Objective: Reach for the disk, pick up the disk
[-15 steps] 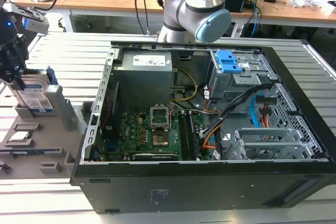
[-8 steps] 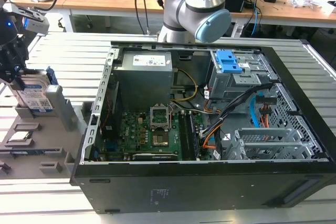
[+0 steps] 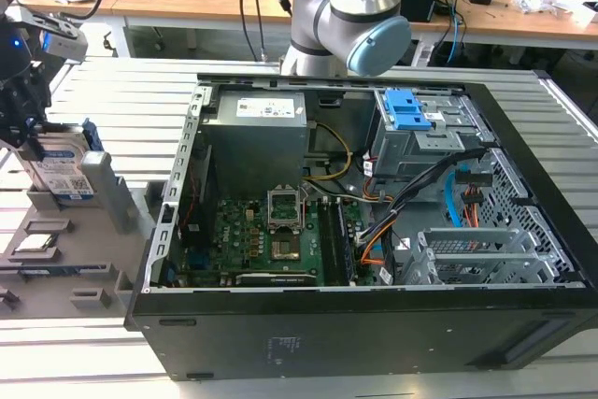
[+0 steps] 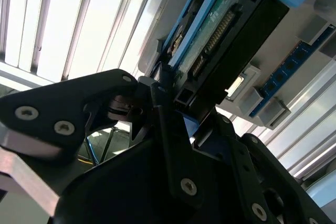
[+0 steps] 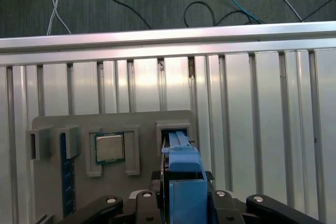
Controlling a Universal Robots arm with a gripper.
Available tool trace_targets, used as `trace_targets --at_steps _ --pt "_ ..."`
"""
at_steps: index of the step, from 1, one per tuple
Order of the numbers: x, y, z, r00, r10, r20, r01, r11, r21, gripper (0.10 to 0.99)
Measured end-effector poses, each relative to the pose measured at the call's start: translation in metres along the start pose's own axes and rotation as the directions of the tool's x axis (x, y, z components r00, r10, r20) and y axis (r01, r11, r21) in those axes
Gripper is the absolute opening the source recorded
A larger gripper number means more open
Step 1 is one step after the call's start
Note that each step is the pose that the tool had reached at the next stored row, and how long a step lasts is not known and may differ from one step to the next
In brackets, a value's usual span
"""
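Observation:
The disk (image 3: 64, 173) stands on edge in a slot of the grey holder tray (image 3: 56, 273) at the exterior view's left, its white-and-blue label facing out and its blue frame along the edge. My gripper (image 3: 35, 149) comes down onto it from above, and its black fingers (image 5: 142, 198) sit tight against both sides of the blue-framed disk (image 5: 184, 179). In the second wrist view the disk (image 4: 226, 30) shows its connector edge and green board just past my gripper (image 4: 176, 100). Its lower end still sits at the slot (image 5: 173, 129).
An open computer case (image 3: 374, 231) with its motherboard, cables and blue drive cage lies to the exterior view's right of the tray. The tray (image 5: 142, 121) also holds a processor chip (image 5: 109, 147) and a blue memory stick (image 5: 64, 177). The arm's base (image 3: 346, 16) stands behind the case on the slatted metal table.

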State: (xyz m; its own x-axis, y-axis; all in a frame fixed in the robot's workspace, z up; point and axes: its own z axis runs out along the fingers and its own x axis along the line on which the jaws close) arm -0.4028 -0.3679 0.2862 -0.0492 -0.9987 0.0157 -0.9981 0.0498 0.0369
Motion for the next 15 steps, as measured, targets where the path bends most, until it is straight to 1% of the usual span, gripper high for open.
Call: trace_targets --at_steps 4,8,10,12,15 --pt "0.0000 -0.0001 -0.0007 1.0000 0.000 0.0005 0.000 1.0000 0.001 0.369" --pt "0.0001 0.0000 -0.0056 1.0000 0.000 0.0002 0.000 1.0000 0.000 0.369" --pt "0.0001 0.0002 -0.0098 1.0000 0.000 0.0000 0.000 1.0000 0.000 0.369" --pt "0.0002 0.0004 -0.0167 1.0000 0.000 0.0001 0.000 1.0000 0.000 0.369" --pt "0.0001 0.0006 -0.0221 1.0000 0.000 -0.0006 0.000 1.0000 0.000 0.369"
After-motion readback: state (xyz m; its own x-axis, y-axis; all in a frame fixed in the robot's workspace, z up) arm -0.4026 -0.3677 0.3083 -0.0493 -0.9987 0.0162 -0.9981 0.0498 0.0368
